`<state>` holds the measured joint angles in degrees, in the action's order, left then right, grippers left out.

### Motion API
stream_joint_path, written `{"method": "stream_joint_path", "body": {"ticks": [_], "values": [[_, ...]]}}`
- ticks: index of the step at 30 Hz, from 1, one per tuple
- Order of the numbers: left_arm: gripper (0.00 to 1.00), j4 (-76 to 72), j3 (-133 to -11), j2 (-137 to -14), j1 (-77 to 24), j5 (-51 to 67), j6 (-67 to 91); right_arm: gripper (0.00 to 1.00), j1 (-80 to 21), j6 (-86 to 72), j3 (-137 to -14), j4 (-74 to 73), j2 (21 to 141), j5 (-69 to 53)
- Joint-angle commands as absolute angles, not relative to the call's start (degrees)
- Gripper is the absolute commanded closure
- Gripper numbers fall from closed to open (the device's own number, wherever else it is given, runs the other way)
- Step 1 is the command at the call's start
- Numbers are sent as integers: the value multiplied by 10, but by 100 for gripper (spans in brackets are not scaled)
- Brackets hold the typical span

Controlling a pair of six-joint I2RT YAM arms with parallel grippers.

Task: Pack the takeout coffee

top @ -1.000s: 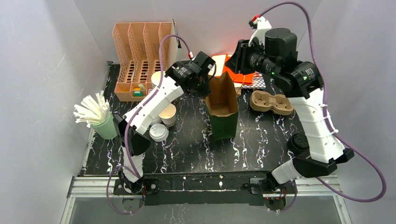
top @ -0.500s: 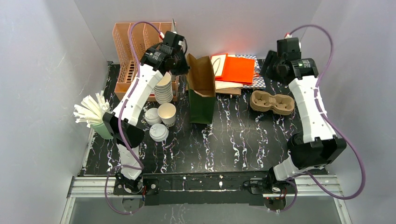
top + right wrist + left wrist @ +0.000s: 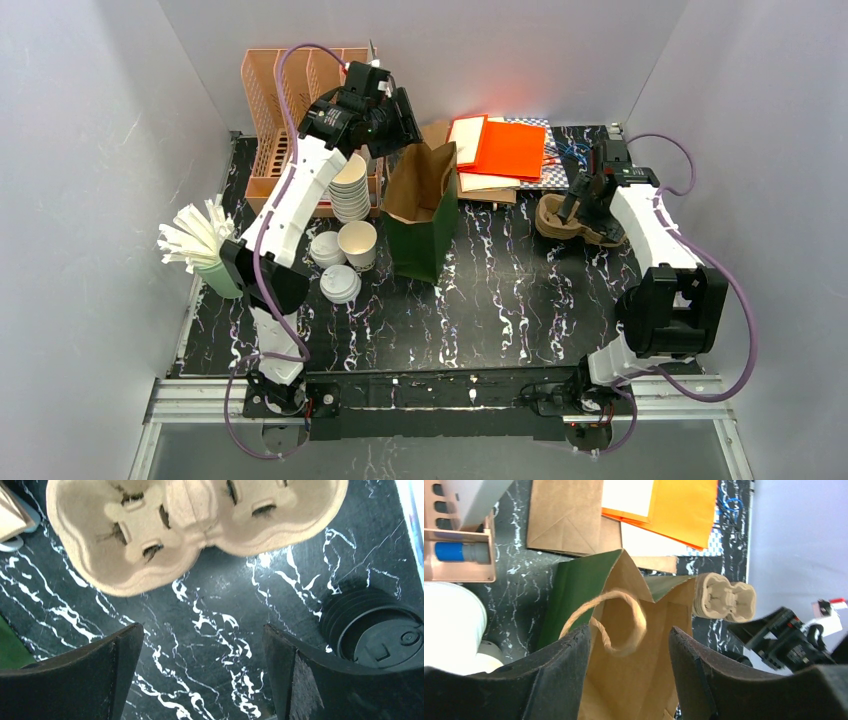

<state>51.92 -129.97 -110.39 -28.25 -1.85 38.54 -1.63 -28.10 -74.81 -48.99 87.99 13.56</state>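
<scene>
Since a second ago the bag (image 3: 420, 215) has gone left across the table (image 3: 520, 310) and now stands turned rather than square. The right arm has dropped from high at the back to low beside the carriers (image 3: 195, 515).

The left gripper (image 3: 629, 640) hangs over the bag's mouth with its fingers apart. The twine handle (image 3: 643, 617) loops loosely in the gap, and we see no pinch on it. The right gripper (image 3: 200, 635) is spread wide over bare table just short of the carriers, holding nothing.

The cup (image 3: 358, 243) stands upright and unlidded just left of the bag, between the stack (image 3: 350, 190) and the lids (image 3: 340, 284).

We judge the turned bag to be the main risk. With nothing gripping it, it could tip left onto the cup, or its mouth could fold shut. The loose handle could also catch on a finger as the arm lifts and drag the bag over. The cup has no lid, so packing it now would leave the job half done.

We count:
- one standing bag
- one loose cup
- one nested stack
- three piles of lids
- one stack of carriers with two wells each
- a bunch of straws (image 3: 195, 235), too many to count
</scene>
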Motion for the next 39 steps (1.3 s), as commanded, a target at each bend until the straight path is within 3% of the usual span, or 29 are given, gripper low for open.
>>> {"method": "stream_joint_path", "body": {"ticks": [1,5,12,18,24,39], "values": [[43,496,-1294,-1042,-282,55,376,4,-8,-260,-748,-417,891,158],[43,485,-1284,-1015,-282,100,360,4,-6,-233,-765,-376,912,163],[42,457,-1260,-972,-283,190,334,13,10,-197,-806,-343,986,124],[30,289,-1127,-896,-295,288,322,13,15,-170,-835,-346,1030,150],[32,257,-1161,-939,-387,279,307,17,24,-177,-812,-330,1031,115],[39,248,-1174,-990,-498,229,277,48,31,-178,-791,-328,1033,89]]}}
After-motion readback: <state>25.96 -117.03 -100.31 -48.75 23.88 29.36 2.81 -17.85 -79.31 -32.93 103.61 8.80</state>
